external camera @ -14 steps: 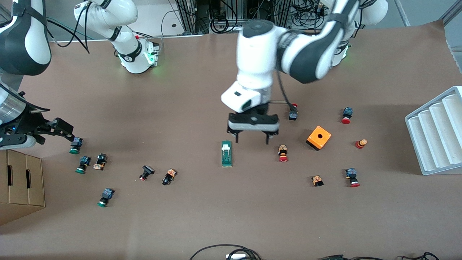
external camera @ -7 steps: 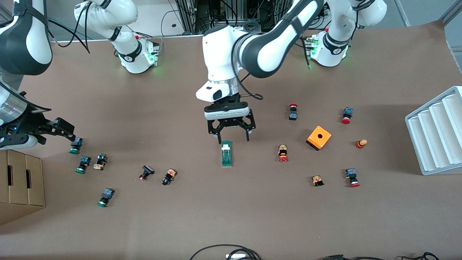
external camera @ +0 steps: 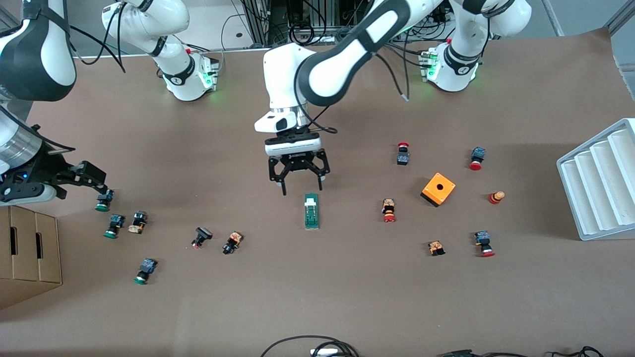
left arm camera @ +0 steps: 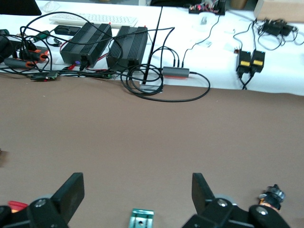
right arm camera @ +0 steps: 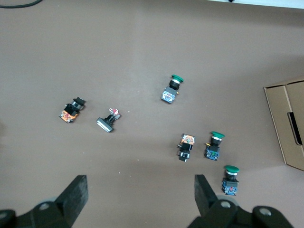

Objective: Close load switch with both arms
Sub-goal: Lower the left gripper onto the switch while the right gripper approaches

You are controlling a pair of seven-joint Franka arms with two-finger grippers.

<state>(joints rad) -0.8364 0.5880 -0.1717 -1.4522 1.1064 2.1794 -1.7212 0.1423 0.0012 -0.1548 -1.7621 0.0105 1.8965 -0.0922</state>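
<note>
Lying flat mid-table, the load switch [external camera: 311, 211] shows only its end at the left wrist view's edge [left arm camera: 141, 220]. The left gripper [external camera: 301, 190] hangs spread and empty just above it. The right gripper [external camera: 94, 183], half cut off, waits open-fingered over green push buttons [right arm camera: 213, 145].

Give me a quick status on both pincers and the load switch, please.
Left pincer open, over table just above load switch. Right pincer open, waiting over green push buttons at its end. Switch flat, untouched; nothing around it.
</note>
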